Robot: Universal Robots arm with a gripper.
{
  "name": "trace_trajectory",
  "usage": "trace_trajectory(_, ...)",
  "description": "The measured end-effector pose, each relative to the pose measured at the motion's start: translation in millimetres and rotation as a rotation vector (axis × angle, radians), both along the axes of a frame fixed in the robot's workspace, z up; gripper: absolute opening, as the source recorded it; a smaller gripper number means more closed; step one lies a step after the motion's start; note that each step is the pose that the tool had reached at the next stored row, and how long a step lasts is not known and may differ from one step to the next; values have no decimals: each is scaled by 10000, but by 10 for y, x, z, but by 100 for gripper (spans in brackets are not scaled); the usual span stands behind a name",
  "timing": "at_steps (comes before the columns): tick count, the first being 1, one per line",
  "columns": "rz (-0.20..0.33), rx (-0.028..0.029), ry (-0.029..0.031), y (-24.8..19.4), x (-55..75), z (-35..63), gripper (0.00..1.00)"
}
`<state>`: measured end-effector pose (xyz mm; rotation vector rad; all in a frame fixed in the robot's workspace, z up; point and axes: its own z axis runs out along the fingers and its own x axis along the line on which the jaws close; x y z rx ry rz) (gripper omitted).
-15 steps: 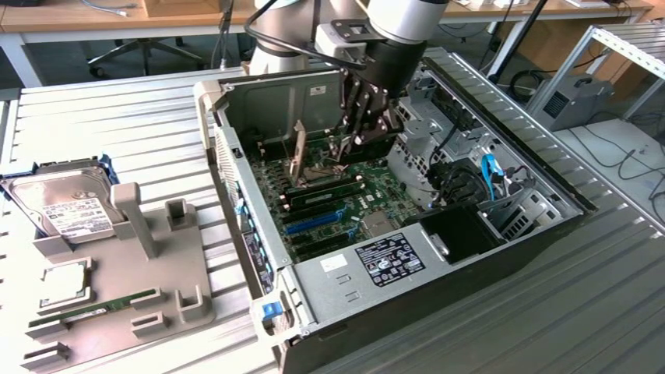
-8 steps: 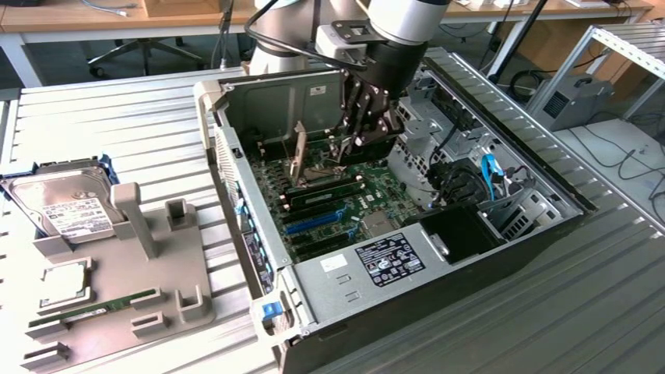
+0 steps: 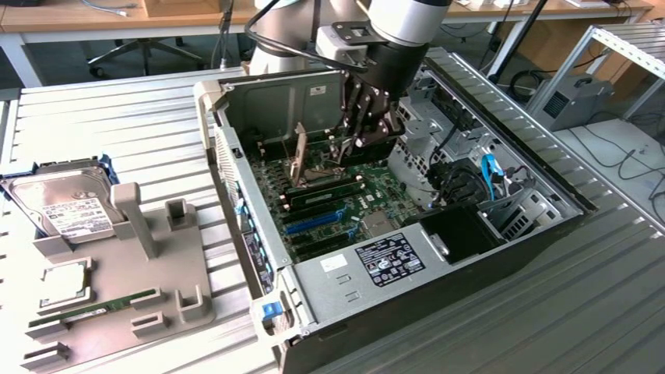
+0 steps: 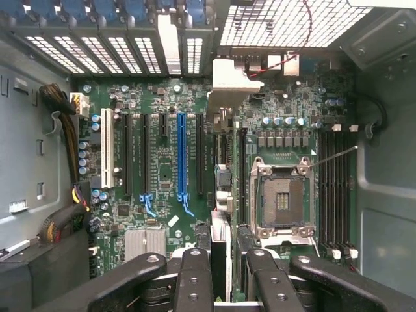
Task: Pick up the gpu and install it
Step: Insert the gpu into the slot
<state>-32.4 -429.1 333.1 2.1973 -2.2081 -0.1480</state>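
My fingers (image 4: 221, 263) are down inside an open computer case (image 3: 540, 226), partly closed and pinching the gpu (image 4: 221, 188) between their dark pads (image 4: 194, 279). From the wrist, the card shows edge-on, a thin strip running straight out from my fingertips, with its silvery bracket (image 4: 237, 81) at the far end, close to the row of slot covers in the case's back wall (image 4: 117, 45). I hold the card upright above the motherboard (image 4: 162, 175); I cannot tell whether its lower edge touches the board yet. Just beside the card on one side lies the long blue expansion slot (image 4: 182, 156), with black slots beyond it and a white slot (image 4: 106, 153) farther off. Just beside it on the other side is the open processor socket (image 4: 283, 198) in its metal frame, and past that a bank of memory slots (image 4: 335, 188). A small finned heatsink (image 4: 144, 244) sits close under my fingers on the blue-slot side. Bundled cables (image 4: 62, 130) run along the case wall, well apart from the card. Outside the case, well away from my fingers toward the exterior view's left, a grey fixture tray (image 3: 156, 312) rests on the ribbed metal counter (image 3: 124, 117), carrying a hard drive (image 3: 62, 206), a processor chip (image 3: 65, 284) and a narrow green memory stick (image 3: 93, 308).
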Motion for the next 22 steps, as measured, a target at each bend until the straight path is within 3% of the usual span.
trace_trajectory(3,0,0,0,-5,-2,-1,26)
trace_trajectory(5,0,2,0,-61,-32,-19,26)
trace_trajectory(22,0,4,0,-83,-45,-28,26)
